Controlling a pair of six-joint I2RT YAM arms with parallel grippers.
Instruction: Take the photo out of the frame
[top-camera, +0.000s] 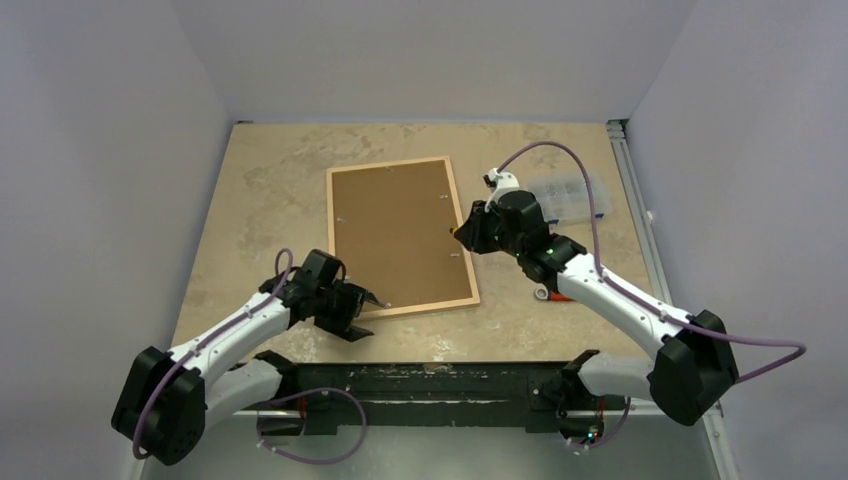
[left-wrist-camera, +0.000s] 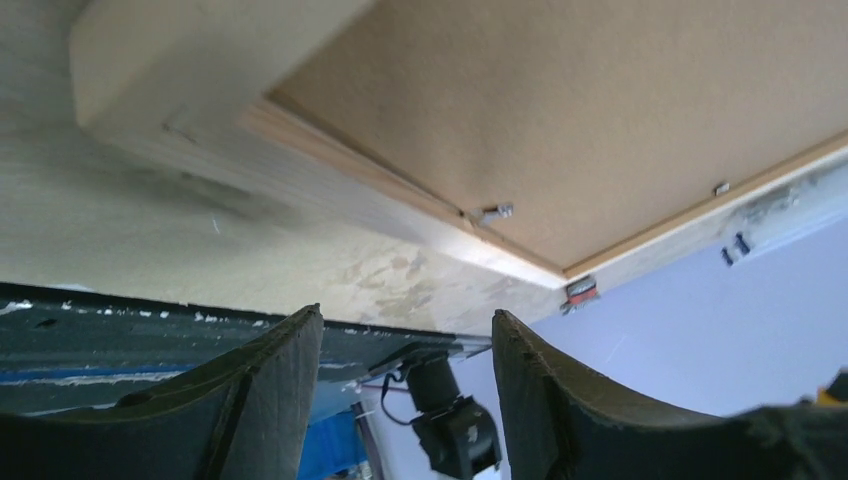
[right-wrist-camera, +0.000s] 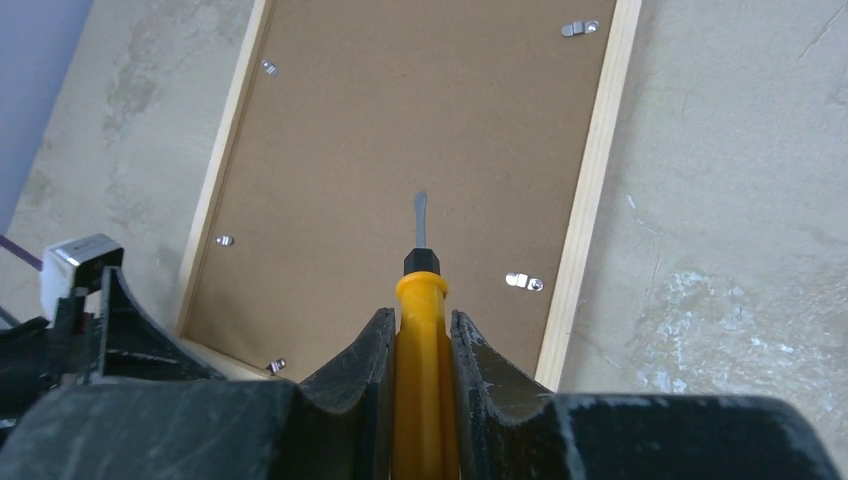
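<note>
The frame lies face down on the table, its light wood rails round the brown backing board. The photo is hidden under the board. Small metal clips hold the board along the rails. My right gripper is over the frame's right rail, shut on a yellow-handled screwdriver whose flat tip hangs above the board. My left gripper is open and empty, at the frame's near left corner. In the left wrist view the gripper is below the frame's rail and a clip.
A clear plastic box stands at the back right of the tan table. A small red and white object lies under the right arm. A black bar runs along the near edge. Grey walls enclose three sides.
</note>
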